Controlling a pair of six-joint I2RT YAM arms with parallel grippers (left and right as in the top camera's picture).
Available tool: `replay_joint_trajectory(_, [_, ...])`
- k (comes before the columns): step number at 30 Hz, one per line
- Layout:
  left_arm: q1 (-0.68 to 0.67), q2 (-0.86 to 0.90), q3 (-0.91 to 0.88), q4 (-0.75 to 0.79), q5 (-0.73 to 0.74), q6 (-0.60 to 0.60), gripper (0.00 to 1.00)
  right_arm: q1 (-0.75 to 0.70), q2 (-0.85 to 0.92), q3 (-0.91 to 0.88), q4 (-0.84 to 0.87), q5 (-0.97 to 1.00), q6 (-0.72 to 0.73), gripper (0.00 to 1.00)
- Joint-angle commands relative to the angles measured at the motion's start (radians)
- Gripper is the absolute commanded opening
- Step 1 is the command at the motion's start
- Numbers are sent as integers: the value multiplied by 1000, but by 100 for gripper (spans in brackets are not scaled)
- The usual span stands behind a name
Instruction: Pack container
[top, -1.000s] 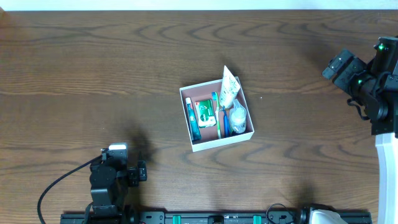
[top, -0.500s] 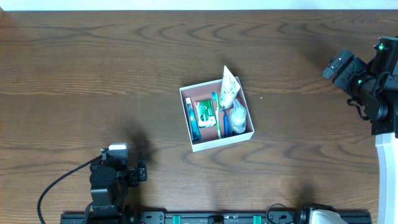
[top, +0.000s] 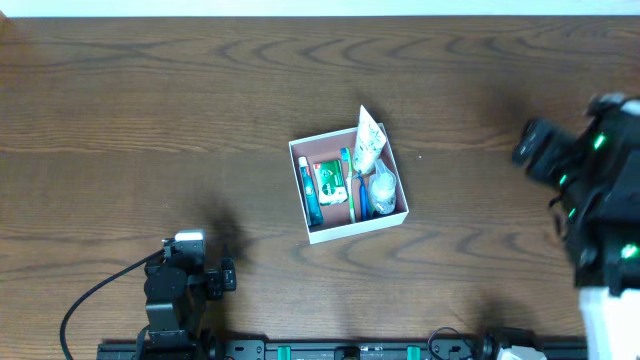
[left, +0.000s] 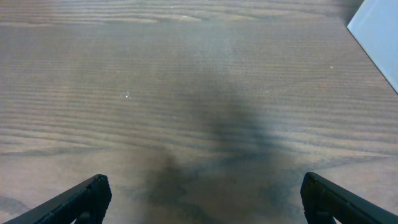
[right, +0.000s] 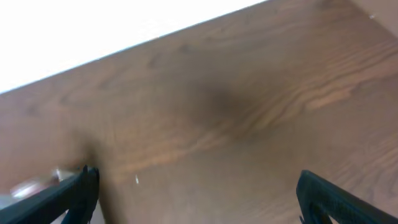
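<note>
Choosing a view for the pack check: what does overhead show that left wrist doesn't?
Only overhead: the box's contents, a tube and small items, plus the left arm and right arm. Only left wrist: its own fingers, spread wide over bare wood. Both: the wood table and the box, only a pale corner of it in left wrist.

left gripper (left: 204, 191) spread wide, low; right gripper (right: 196, 185) also wide, but higher

R arm (top: 590, 190) blurred overhead; container (left: 378, 34) cut off, L wrist.
</note>
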Motion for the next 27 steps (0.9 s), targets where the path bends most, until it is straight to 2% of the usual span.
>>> replay_joint_trajectory(1, [2,-7,-11,4,11,2,98,20,-111,-217,68,10,-74,99])
replay_joint_trajectory(6, [2,-7,-11,3,11,2,98,22,-304,-480,195,-28,-74,99])
replay_joint_trajectory(12, [2,-7,-11,3,10,2,98,22,-554,-672,209,-51,-74,99])
replay_joint_trajectory(18, [2,-7,-11,4,11,2,98,22,-770,-776,200,-62,-74,99])
replay_joint_trajectory(27, [2,-7,-11,4,11,2,98,22,-919,-886,200,-72,-74,99])
